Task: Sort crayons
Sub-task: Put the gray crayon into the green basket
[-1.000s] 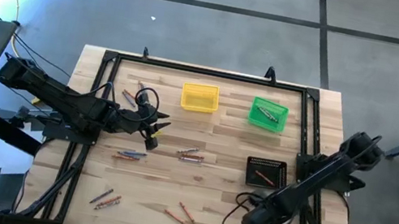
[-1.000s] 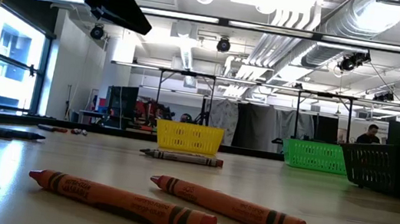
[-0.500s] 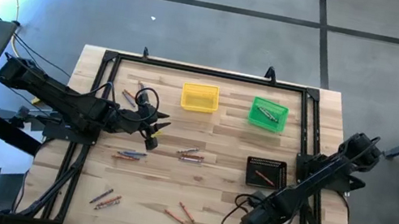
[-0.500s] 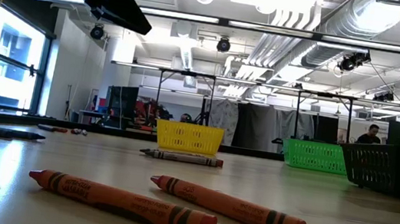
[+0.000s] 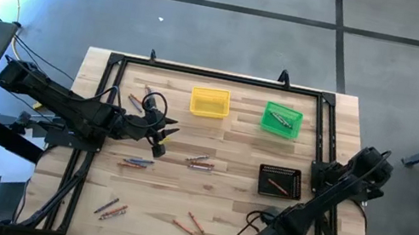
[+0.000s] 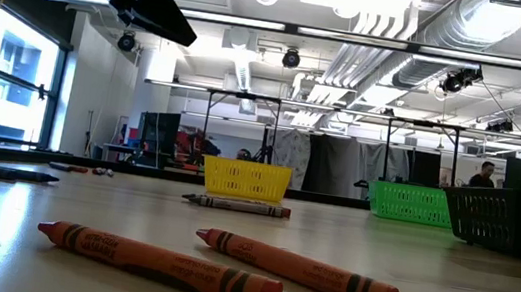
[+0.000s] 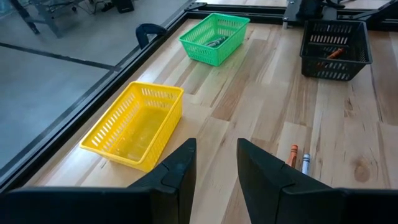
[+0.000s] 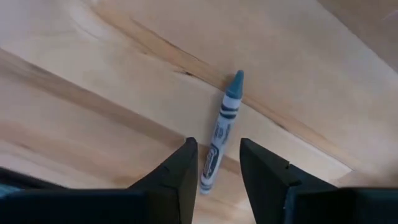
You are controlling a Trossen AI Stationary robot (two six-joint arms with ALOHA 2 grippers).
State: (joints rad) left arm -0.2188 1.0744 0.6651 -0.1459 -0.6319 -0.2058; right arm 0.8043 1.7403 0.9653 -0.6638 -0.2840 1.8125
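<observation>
Near the front right corner of the pale wooden table (image 5: 229, 151), well in front of the black mesh bin (image 5: 279, 181), our right gripper (image 8: 216, 171) hangs low over one blue-grey crayon with a paper wrapper (image 8: 222, 129). Its two dark fingers are spread, and the crayon lies flat on the wood between them, not lifted and not pinched. We judge that the step in hand is the pick of this crayon. The next move calls for lowering a little more, bringing the fingers together across the thin body, and then carrying it to the bin of its colour.

Our left gripper (image 7: 216, 163) waits left of the black bin, over the left half of the table, with its fingers apart and nothing between them. Other crayons lie scattered on the wood. The small green plastic basket (image 5: 282, 120) behind the black bin has some grey sticks inside, the black bin holds an orange-red one, and the yellow plastic basket (image 5: 209, 103) looks empty.
</observation>
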